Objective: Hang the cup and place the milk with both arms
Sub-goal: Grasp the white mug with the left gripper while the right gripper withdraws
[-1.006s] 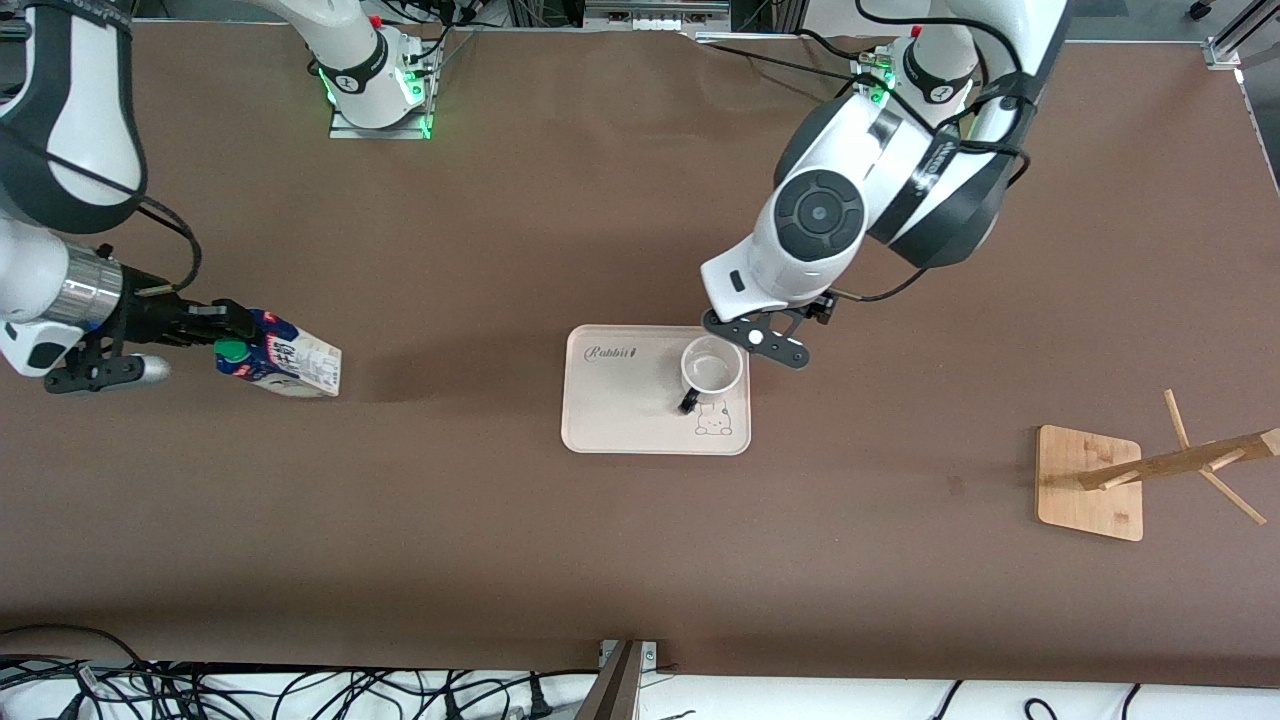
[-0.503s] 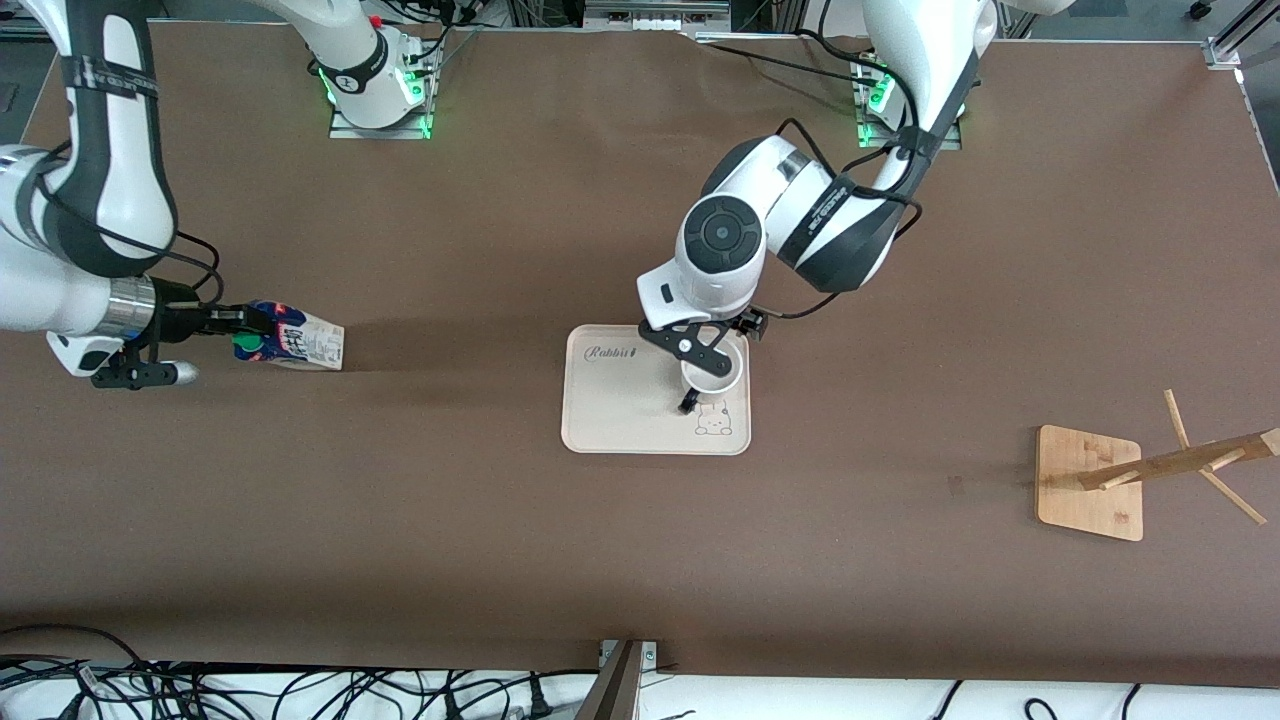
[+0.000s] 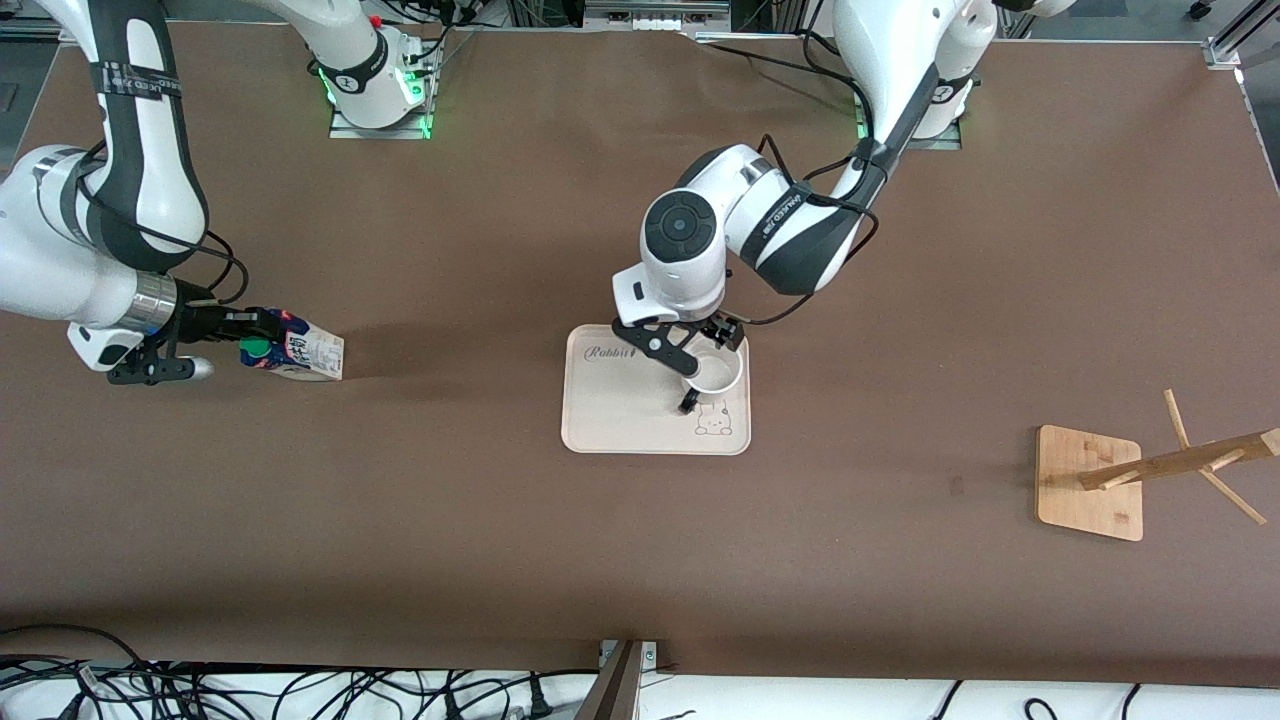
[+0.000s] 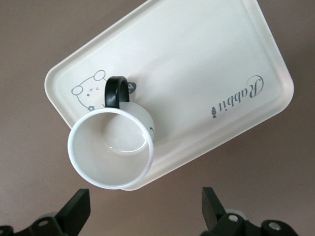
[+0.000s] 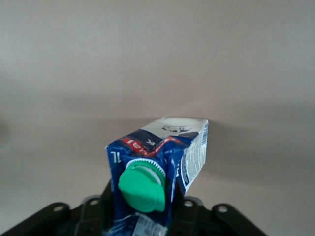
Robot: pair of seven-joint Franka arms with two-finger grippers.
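0 of 2 done: left gripper point(image 3: 697, 362) spread wide over cup point(image 3: 714, 371); right gripper point(image 3: 240, 330) at milk point(image 3: 296, 352), clamp can't tell.

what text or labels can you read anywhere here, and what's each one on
"Rabbit" in script: on the cream rectangular plastic tray, which also bears a bear drawing.
"1L": on the dark blue and white gable-top milk carton, near its round green cap.
Small print on the carton's side: too small to read.
Black band on the left arm: lettering unreadable.
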